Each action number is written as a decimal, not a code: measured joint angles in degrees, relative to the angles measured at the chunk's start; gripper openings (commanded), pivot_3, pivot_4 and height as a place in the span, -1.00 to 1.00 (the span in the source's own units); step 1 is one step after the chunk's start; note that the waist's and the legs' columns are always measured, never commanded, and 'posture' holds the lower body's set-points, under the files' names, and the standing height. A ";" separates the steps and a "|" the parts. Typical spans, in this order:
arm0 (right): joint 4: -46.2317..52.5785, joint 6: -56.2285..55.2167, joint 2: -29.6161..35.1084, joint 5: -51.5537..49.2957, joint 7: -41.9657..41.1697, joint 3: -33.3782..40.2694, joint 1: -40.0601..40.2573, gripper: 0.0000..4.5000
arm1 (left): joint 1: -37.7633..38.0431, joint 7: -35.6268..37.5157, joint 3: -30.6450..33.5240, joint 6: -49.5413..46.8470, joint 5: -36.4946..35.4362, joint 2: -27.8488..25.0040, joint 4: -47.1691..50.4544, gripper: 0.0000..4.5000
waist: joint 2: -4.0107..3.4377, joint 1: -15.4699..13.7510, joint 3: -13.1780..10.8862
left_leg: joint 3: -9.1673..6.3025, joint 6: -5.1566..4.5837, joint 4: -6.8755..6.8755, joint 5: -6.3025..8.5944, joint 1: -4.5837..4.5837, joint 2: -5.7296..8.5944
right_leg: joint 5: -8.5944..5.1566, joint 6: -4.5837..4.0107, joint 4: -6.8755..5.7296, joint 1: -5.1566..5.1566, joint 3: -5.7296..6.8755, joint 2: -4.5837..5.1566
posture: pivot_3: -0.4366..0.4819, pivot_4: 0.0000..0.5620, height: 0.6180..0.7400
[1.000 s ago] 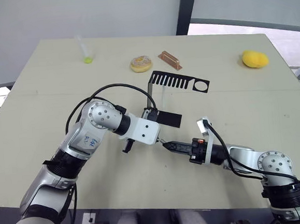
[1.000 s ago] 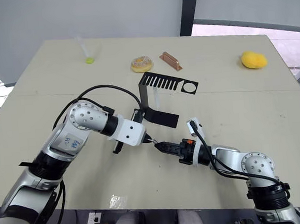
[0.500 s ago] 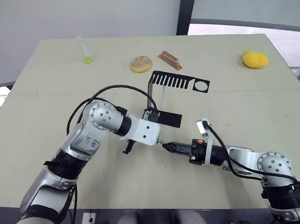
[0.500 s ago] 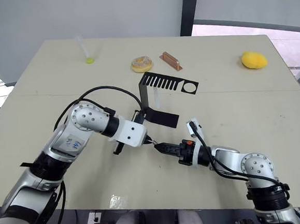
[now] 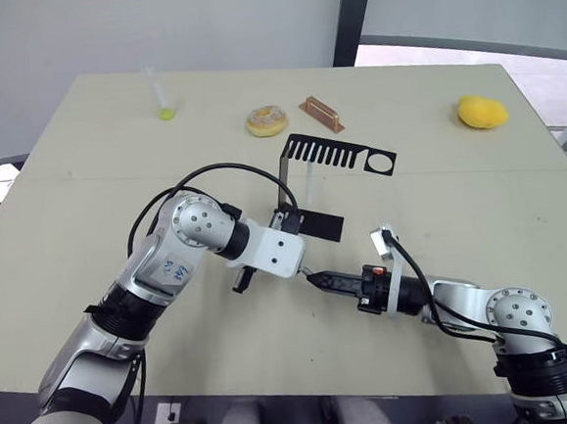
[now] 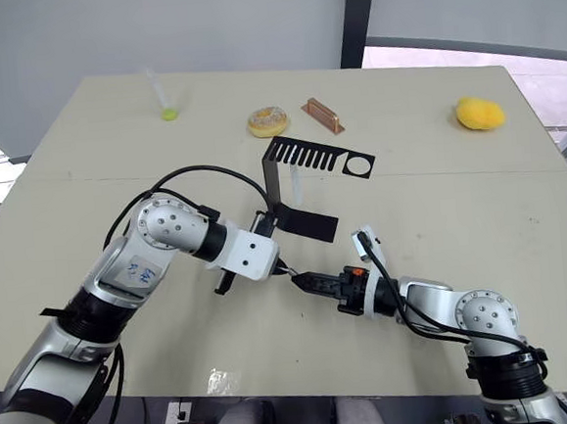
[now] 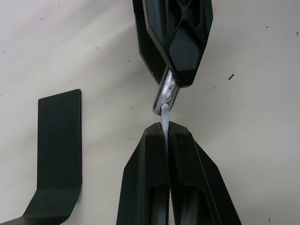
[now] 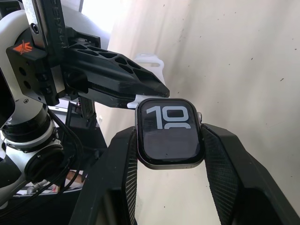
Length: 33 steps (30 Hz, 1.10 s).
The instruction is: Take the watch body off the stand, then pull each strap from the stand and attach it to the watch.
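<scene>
Pale beige table [image 5: 87, 208]; behind the table, a grey wall [image 5: 151, 26] and a dark upright post [image 5: 354, 10].

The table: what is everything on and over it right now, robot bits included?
table: one, beige, under everything.
watch body: one, black with pale digits, clamped in the right gripper above the table's near middle.
strap: one, white, pinched in the left gripper, its end meeting the watch body's edge.
second strap: one, pale, hanging under the stand's top plate.
stand: one, black, table centre.
doughnut: one, tan, far side beyond the stand.
copper block: one, brown, beside the doughnut.
yellow lump: one, far right.
clear tube: one, green-tipped, far left.
left gripper: black, shut on the strap.
right gripper: black, shut on the watch body.
</scene>
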<state>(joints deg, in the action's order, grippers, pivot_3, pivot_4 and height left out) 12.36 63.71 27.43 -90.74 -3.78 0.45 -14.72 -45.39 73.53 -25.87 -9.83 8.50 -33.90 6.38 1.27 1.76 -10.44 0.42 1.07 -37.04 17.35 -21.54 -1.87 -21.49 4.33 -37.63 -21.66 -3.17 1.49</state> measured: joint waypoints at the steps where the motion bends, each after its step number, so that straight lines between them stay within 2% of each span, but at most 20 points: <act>1: 0.00 0.00 -0.01 0.00 0.00 -0.01 0.00 -0.33 | 0.00 0.00 0.00 -0.01 0.03 0.00 0.00 -1.00 | 0.00 0.00 0.00 | 0.00 0.00 0.00 0.00 0.00 0.00 | 0.00 0.00 0.00 0.00 0.00 0.00 | -0.05 -0.47 1.00; 23: 0.09 0.00 -0.33 -0.06 0.00 0.01 0.00 -0.33 | 0.29 -0.29 -0.10 -0.07 1.06 0.52 -0.35 -1.00 | 0.00 0.00 0.00 | 0.00 0.00 0.00 0.00 0.00 0.00 | 0.00 0.00 0.00 0.00 0.00 0.00 | -0.05 -0.47 1.00; 26: 0.39 0.02 -0.28 -0.12 -0.42 0.04 -0.01 -0.33 | 0.53 -0.26 0.08 -2.07 0.59 0.51 0.04 -0.58 | 0.00 0.02 0.00 | 0.00 0.00 0.01 0.00 0.00 0.00 | 0.00 0.00 0.00 0.00 0.00 0.00 | -0.05 -0.47 1.00; 29: 1.88 0.40 -0.97 -0.33 -1.63 -0.72 -0.10 -0.33 | 1.30 0.08 0.10 -3.33 -0.14 -0.32 1.42 0.05 | -0.01 0.16 -0.01 | 0.00 0.00 0.01 0.00 -0.02 -0.01 | 0.00 0.00 -0.04 -0.05 0.00 -0.01 | -0.05 -0.47 1.00; 31: 2.43 0.44 -0.86 -0.34 -2.33 -0.74 -0.10 -0.33 | 1.88 0.49 0.74 -3.11 -0.71 -2.17 2.29 0.28 | -0.01 0.28 -0.01 | 0.00 0.00 0.02 0.00 -0.01 -0.01 | 0.00 0.00 -0.04 -0.05 -0.01 -0.02 | -0.05 -0.47 1.00; 33: 3.49 0.41 0.33 0.05 -3.89 -0.49 0.01 -0.33 | 4.07 1.09 3.97 -1.47 -1.68 -6.89 1.97 0.72 | -0.03 0.51 -0.02 | 0.00 0.00 0.02 0.00 0.01 -0.03 | 0.00 0.00 -0.05 -0.06 -0.01 -0.01 | -0.05 -0.47 1.00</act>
<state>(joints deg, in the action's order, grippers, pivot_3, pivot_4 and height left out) 15.85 64.12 27.75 -90.70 -7.67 -0.05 -14.70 -41.32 74.62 -21.90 -11.30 6.81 -40.78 8.35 1.24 2.27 -10.46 0.41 1.07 -37.03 17.35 -21.53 -1.90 -21.49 4.33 -37.69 -21.71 -3.18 1.48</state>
